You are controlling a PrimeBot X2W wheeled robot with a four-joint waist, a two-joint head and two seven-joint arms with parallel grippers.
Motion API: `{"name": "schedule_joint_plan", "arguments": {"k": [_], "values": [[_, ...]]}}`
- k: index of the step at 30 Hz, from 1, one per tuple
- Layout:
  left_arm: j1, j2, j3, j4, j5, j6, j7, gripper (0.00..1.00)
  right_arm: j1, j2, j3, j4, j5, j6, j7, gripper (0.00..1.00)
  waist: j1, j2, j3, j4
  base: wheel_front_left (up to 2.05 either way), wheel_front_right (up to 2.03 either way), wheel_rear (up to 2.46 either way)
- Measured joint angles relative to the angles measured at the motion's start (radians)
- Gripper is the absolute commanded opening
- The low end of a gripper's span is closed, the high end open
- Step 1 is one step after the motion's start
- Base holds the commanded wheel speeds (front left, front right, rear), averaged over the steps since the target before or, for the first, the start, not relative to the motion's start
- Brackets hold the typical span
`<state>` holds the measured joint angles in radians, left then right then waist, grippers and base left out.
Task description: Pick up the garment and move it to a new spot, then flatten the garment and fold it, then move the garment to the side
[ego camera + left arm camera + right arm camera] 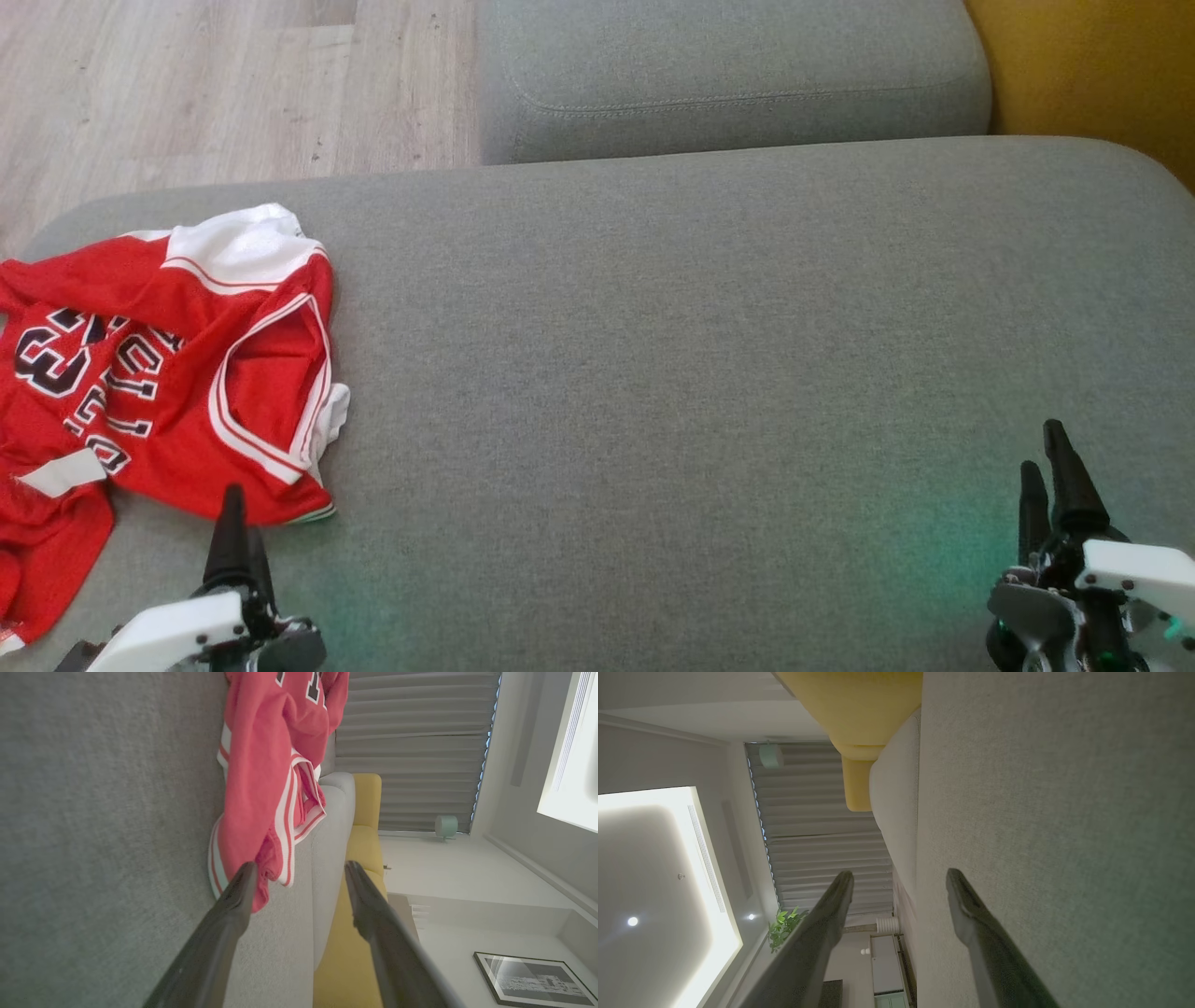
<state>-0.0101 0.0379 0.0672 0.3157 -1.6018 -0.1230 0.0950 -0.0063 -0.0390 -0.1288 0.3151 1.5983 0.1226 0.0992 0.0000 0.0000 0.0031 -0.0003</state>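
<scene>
A red jersey (168, 373) with white trim and dark lettering lies crumpled at the left end of the grey sofa seat (709, 373). My left gripper (238, 523) stands open at the lower left, its tips just short of the jersey's near hem. In the left wrist view the jersey (266, 788) lies right ahead of the open left gripper (299, 877), one finger close to its hem. My right gripper (1050, 467) is open at the lower right over bare seat fabric, far from the jersey. The right wrist view has the right gripper (899, 882) open with nothing between its fingers.
A second grey cushion (728, 75) lies beyond the seat. Wooden floor (205, 84) shows at the upper left and a yellow piece of furniture (1102, 65) at the upper right. The seat's middle and right are bare fabric.
</scene>
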Motion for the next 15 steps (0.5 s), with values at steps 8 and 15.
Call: {"name": "schedule_joint_plan", "arguments": {"k": [8, 15], "values": [[-0.003, -0.001, -0.003, -0.006, 0.044, 0.001, -0.019, 1.00, -0.004, 0.000, 0.011, -0.014, -0.093, 0.000, -0.021, 1.00, 0.0000, 0.0000, 0.000, -0.001, 0.00, 0.00, 0.00], [-0.003, -0.001, -0.010, -0.018, 0.154, 0.023, -0.045, 1.00, -0.004, 0.000, 0.029, -0.045, -0.237, 0.000, -0.047, 1.00, 0.0001, 0.0000, 0.001, -0.001, 0.00, 0.00, 0.00]]}}
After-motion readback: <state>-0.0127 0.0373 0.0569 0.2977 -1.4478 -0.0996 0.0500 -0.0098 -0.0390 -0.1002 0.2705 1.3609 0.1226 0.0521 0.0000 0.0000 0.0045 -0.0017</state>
